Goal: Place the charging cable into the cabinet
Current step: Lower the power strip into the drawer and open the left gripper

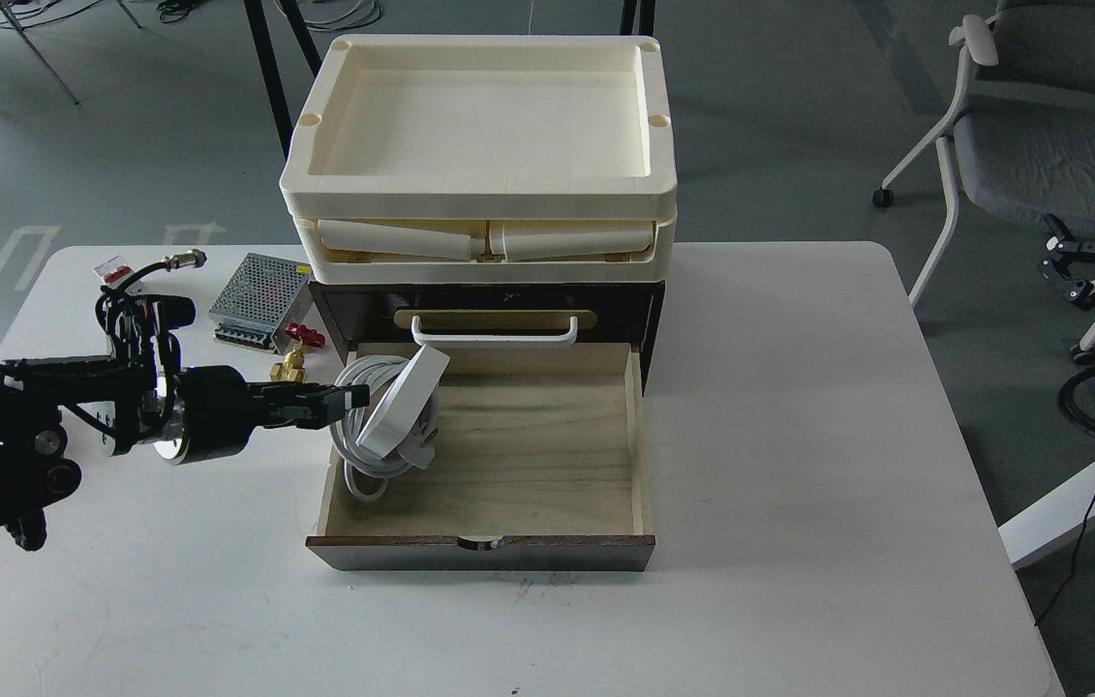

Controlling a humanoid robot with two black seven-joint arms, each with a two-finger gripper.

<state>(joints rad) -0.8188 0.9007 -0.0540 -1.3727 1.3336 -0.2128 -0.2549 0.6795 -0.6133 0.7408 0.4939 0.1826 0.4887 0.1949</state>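
The charging cable (399, 399), a white power strip with its thick white cord coiled round it, stands tilted on edge at the left side of the open pale wood drawer (528, 465). The drawer is pulled out of the dark brown cabinet (353, 308), below its white handle (494, 339). My left gripper (358, 395) reaches in from the left over the drawer's left wall and is shut on the coiled cord. My right gripper (1070, 269) hangs off the table at the far right, open and empty.
Two stacked cream trays (479, 194) sit on top of the cabinet. A perforated metal box (261, 288), a red-handled valve (305, 336), a brass fitting (288, 366) and a small white block (111, 266) lie left of the cabinet. A grey chair (1041, 145) stands at the back right.
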